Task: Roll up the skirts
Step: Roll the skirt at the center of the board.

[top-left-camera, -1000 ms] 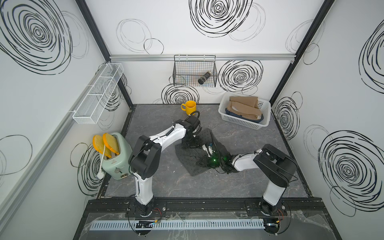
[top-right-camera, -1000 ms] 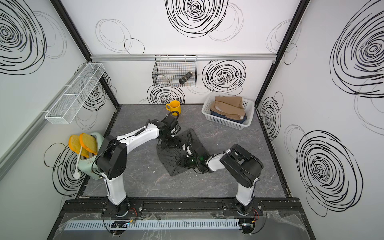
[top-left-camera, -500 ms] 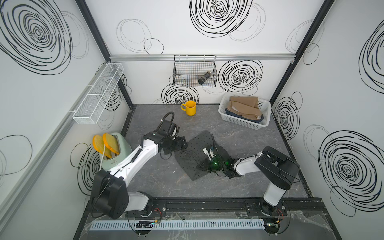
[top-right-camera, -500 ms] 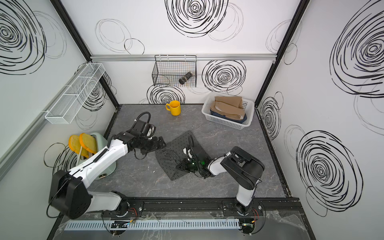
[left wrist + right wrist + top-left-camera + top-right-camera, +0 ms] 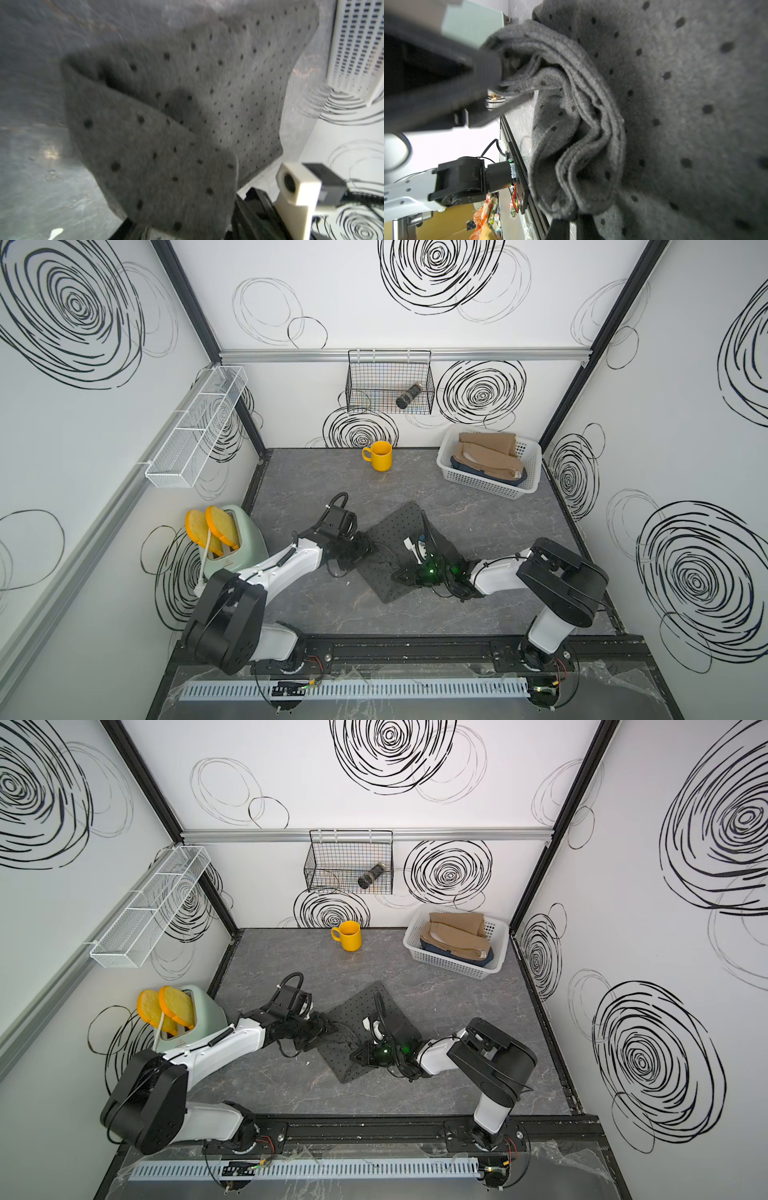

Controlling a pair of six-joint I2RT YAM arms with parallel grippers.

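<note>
The dotted grey skirt (image 5: 228, 93) lies on the desk (image 5: 41, 197), one corner folded back over itself. Past it a white basket (image 5: 357, 47) stands by the desk's edge, with a cream camera housing (image 5: 299, 187) nearer.

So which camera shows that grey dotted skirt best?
Both top views: nearly the whole grey dotted skirt shows on the table, its outline mostly clear. The left wrist view shows a broad stretch of it with a folded corner; the right wrist view, bunched hem layers and flat dotted cloth close up.
</note>
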